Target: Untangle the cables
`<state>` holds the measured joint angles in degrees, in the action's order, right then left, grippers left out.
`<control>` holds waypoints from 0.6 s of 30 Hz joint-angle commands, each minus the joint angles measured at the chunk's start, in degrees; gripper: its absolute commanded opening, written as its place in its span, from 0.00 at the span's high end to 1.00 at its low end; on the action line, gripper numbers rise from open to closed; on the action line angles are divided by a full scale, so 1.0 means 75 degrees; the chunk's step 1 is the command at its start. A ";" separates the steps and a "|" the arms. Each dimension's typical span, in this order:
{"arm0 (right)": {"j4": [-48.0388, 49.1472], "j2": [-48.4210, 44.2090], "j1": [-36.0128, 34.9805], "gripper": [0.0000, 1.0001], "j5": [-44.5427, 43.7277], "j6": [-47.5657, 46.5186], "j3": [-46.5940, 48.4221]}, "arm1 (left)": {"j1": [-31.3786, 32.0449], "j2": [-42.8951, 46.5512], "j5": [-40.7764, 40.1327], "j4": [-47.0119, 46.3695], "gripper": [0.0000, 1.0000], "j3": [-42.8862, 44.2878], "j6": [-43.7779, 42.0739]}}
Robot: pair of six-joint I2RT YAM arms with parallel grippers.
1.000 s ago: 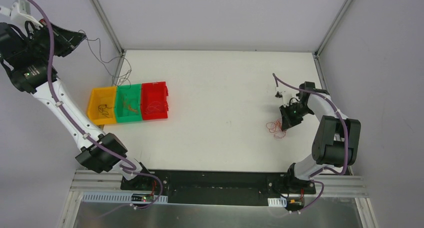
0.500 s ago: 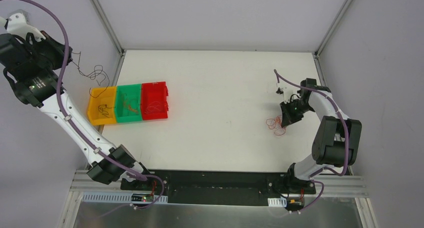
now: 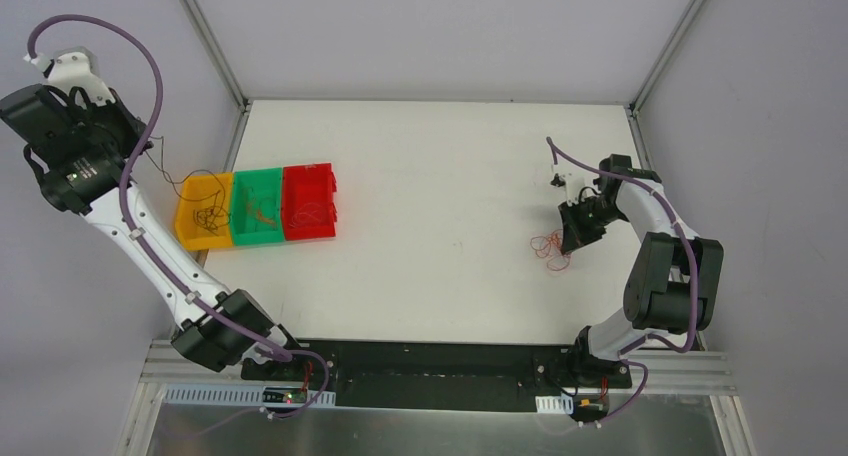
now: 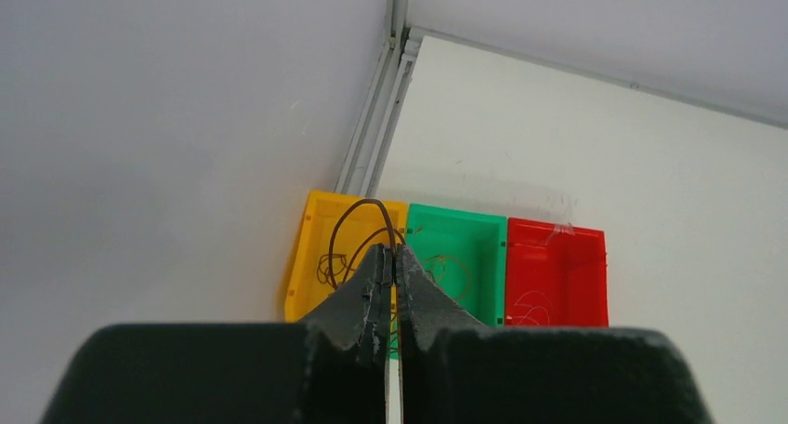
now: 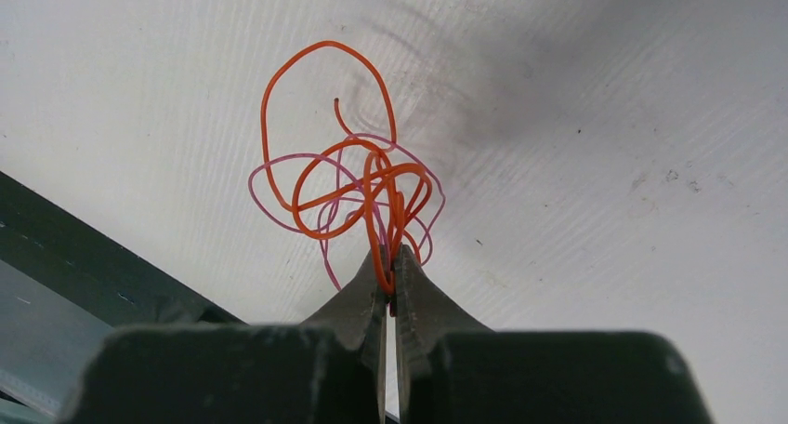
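Observation:
My left gripper hangs high at the far left, shut on a dark brown cable. The cable loops out past the gripper and trails down into the yellow bin, where its curls lie. At the right of the table my right gripper is shut on a small clump of cables. Close up, that clump is an orange cable tangled with a thin pink one, both fanning out from the gripper just above the white table.
Three bins stand in a row at the left: the yellow bin, a green bin holding an orange-brown wire, and a red bin holding a red wire. Metal frame posts rise at the table's back corners.
The left arm has swung down and toward the front with the dark cable, whose free end now lies in the yellow bin. The right gripper and its clump have hardly moved.

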<state>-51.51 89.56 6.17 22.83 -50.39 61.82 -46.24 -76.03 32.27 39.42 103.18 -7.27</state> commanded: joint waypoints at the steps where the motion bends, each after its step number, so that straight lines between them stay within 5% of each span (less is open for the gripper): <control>1: -0.0293 -0.0111 -0.0090 1.00 0.0148 0.0055 0.0264 | -0.0120 -0.0183 -0.0096 -0.0098 1.00 -0.0210 -0.0874; 18: -0.0351 -0.0082 -0.0224 1.00 0.0236 0.0174 0.0315 | -0.0098 -0.1441 0.1119 -0.0929 1.00 -0.1235 -0.2407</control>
<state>-51.94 89.56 4.97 23.07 -49.78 61.82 -46.61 -86.11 35.59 34.76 97.17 -21.17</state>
